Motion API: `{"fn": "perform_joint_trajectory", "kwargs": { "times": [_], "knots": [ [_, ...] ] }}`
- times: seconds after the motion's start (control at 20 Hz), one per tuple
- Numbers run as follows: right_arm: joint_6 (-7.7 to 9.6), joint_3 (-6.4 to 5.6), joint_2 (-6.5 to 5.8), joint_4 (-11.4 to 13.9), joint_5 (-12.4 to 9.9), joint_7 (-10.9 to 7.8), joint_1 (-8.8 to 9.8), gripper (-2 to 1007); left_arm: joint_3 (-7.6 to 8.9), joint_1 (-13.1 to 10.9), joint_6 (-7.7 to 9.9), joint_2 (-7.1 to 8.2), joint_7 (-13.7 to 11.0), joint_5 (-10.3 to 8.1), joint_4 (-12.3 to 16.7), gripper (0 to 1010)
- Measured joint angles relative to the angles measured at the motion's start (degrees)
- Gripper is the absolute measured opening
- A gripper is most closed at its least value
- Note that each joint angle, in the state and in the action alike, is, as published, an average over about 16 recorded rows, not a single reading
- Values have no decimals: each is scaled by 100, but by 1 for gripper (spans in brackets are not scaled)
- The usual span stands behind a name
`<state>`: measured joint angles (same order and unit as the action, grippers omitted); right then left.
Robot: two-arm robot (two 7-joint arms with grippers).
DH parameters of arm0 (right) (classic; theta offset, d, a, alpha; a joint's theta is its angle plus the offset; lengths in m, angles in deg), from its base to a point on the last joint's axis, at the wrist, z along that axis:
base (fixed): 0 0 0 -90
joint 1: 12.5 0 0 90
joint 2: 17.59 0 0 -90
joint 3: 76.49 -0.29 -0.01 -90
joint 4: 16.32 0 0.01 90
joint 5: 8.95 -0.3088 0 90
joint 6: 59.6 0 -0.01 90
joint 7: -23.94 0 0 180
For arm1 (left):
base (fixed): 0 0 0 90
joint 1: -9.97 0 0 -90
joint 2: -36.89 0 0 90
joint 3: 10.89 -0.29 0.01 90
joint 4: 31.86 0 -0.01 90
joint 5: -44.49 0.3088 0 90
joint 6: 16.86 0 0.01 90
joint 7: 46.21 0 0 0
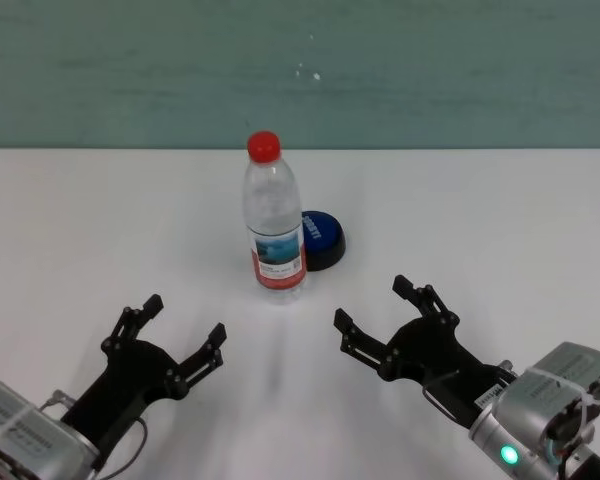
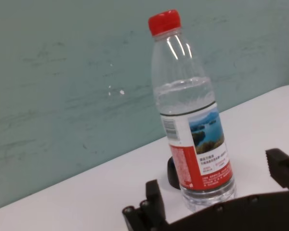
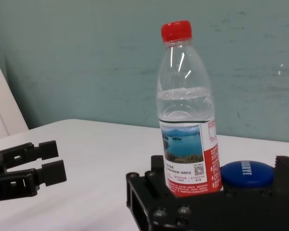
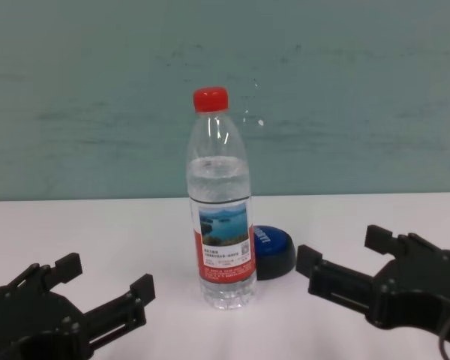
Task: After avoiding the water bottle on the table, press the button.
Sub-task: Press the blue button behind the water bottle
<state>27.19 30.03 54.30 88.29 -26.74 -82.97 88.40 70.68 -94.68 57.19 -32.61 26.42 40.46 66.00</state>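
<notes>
The button (image 1: 320, 236), a low blue dome on a black base with small white lettering on top, sits on the white desk (image 1: 500, 210) beyond the right end effector (image 1: 375, 312) and a little toward the robot's left of it. It is well apart from that end effector's fingertips and untouched. Just beside the button, on its left and slightly nearer the robot, stands the water bottle (image 1: 274, 220), upright, with a red cap and a label showing a lake above a red band. From the chest view the bottle hides the button's left edge; whether the two touch cannot be told.

The right end effector hovers well above the desk with its two black fingers spread apart and nothing between them, pointing toward the bottle and button. The bottle stands ahead of it, between it and the line of the left end effector (image 1: 185, 324).

The left end effector is held well above the desk near its front edge, on the robot's left of the bottle and nearer the robot, its fingers also apart and holding nothing. Behind the desk rises a plain teal wall (image 1: 300, 70).
</notes>
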Motion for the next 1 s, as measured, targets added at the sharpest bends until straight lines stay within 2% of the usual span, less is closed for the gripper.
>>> {"fn": "perform_joint_trajectory", "kwargs": {
  "times": [1.0],
  "knots": [
    [11,-86,-64,96,115,41,51,1004,0,0,0,0,0,0,0,1000]
  ]
}}
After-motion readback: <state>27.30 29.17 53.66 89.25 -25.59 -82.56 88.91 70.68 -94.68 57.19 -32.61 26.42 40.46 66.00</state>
